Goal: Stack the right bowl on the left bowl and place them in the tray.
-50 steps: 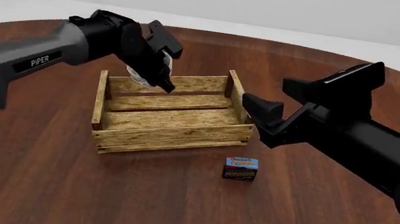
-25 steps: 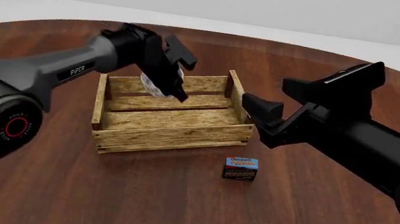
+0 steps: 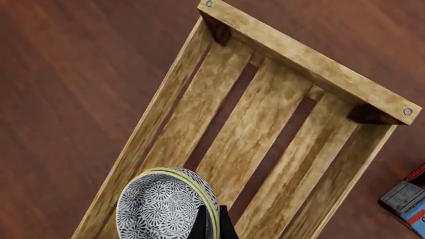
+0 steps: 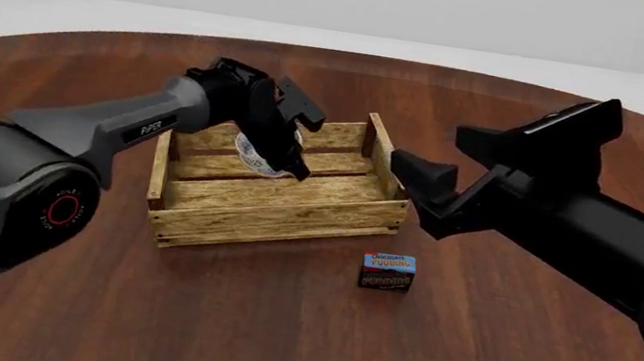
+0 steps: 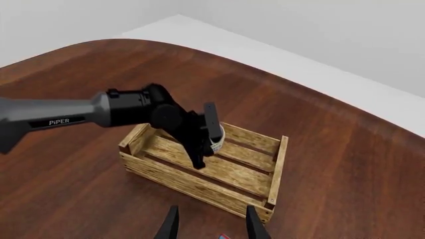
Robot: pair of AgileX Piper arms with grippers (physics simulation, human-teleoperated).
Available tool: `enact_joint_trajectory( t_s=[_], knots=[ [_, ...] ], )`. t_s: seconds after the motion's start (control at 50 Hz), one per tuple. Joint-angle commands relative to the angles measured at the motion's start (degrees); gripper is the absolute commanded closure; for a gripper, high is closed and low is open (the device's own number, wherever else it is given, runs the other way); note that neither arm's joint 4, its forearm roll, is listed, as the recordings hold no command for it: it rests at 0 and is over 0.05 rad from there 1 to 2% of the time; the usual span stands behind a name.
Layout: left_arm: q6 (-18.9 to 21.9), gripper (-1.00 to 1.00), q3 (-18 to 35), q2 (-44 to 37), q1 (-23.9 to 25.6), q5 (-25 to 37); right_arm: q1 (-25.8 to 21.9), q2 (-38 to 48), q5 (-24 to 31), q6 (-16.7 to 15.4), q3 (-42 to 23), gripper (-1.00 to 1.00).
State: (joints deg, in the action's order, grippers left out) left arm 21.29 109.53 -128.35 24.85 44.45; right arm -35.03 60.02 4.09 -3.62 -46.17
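My left gripper (image 4: 286, 158) is shut on the rim of a grey-and-white patterned bowl (image 4: 253, 154) with a yellow-green edge. In the left wrist view the bowl (image 3: 164, 206) shows two close rims, like one bowl nested in another, pinched by the left gripper (image 3: 212, 223). It hangs tilted just above the far left part of the tray (image 4: 278, 222), a light wooden slat crate (image 3: 312, 59). The right wrist view shows the tray (image 5: 192, 184), the left gripper (image 5: 201, 152) and a bit of bowl (image 5: 217, 139). My right gripper (image 4: 420, 181) is open and holds nothing, right of the tray.
A small blue-and-brown pudding box (image 4: 389, 271) stands on the brown wooden table (image 4: 276, 326) in front of the tray's right corner. The same box (image 3: 406, 200) shows at the edge of the left wrist view. The right arm's body fills the table's right side.
The left gripper has carried the bowl rightward and down, from behind the tray's back left corner to over the tray's inside. The right arm has not moved.
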Motion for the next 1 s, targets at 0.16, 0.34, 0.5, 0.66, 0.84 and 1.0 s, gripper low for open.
enact_joint_trajectory(
  t_s=[0.16, 0.34, 0.5, 0.66, 0.84, 1.0],
  knots=[
    [-2.45, 1.0, -2.64, 2.12, -0.97, -2.31, -0.27, -0.16, -0.15, -0.04, 0.12, -1.0],
    [-3.0, 1.0, -1.76, 0.6, -0.26, -2.12, -0.19, -0.06, -0.14, -0.08, 0.1, -1.0],
    [-3.36, 1.0, -1.05, -0.01, 0.02, -1.62, -0.21, -0.13, -0.05, -0.11, 0.06, -1.0],
    [-3.35, 1.0, -0.93, -0.64, -0.04, -1.64, -0.17, -0.43, 0.05, -0.16, 0.09, -1.0],
    [-3.64, 1.0, -0.18, -1.57, 0.41, -1.14, -0.17, -0.63, 0.12, -0.15, 0.13, -1.0],
    [-3.63, -1.0, -0.43, -1.24, 0.28, -1.14, -0.2, -0.71, 0.13, -0.22, 0.17, -1.0]
  ],
)
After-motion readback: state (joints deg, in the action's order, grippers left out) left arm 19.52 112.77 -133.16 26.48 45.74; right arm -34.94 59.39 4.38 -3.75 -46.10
